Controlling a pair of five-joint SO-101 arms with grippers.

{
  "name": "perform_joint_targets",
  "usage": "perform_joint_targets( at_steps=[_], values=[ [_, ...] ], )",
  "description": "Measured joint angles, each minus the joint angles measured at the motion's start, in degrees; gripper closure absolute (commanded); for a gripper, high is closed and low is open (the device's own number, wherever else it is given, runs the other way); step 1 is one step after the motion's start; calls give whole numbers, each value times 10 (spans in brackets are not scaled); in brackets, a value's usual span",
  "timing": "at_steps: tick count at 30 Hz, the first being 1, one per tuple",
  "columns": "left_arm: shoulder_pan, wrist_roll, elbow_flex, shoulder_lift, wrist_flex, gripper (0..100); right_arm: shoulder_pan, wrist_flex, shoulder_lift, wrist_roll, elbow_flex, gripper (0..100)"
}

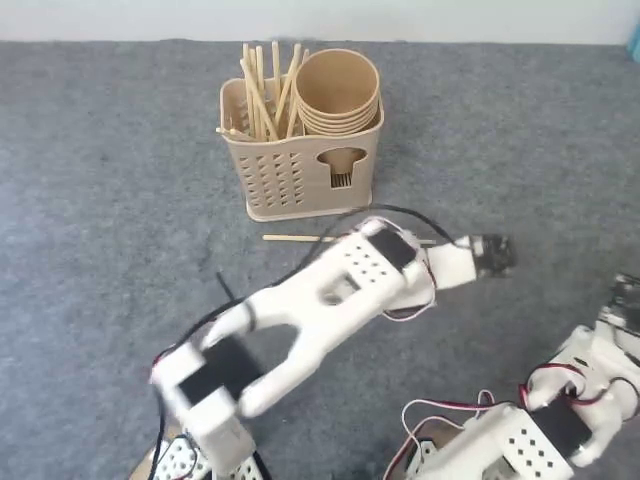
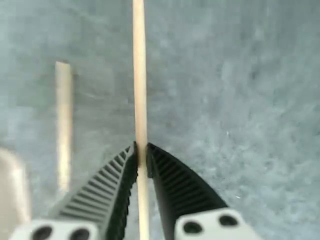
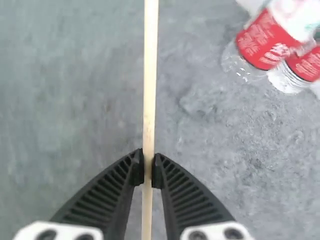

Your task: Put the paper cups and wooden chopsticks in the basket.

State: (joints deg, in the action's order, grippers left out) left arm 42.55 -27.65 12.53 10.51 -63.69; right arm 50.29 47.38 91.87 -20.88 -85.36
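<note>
Closest in, the left end effector point(image 2: 141, 150) is pinched nearly closed on a wooden chopstick point(image 2: 140, 75), out at about 4 o'clock from the basket point(image 1: 285, 178). The right end effector point(image 3: 147, 161) clamps a second chopstick point(image 3: 150, 75) just as tightly. The basket, at 12 o'clock on the tabletop point(image 1: 100, 250), holds stacked paper cups point(image 1: 338, 92) and a chopstick bundle point(image 1: 262, 90). A loose chopstick point(image 1: 300, 238) lies on its 6 o'clock side.
</note>
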Motion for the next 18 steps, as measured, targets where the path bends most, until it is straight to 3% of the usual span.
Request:
perform_joint_targets(
  at_steps=[8, 12, 18],
  values=[
    [-65, 76, 96, -283, 39, 989, -47, 89, 0, 91, 73, 991],
    [-149, 130, 174, -448, 134, 989, -93, 123, 1, 149, 98, 991],
    [-287, 207, 304, -662, 339, 989, -179, 127, 1, 242, 130, 991]
  ],
)
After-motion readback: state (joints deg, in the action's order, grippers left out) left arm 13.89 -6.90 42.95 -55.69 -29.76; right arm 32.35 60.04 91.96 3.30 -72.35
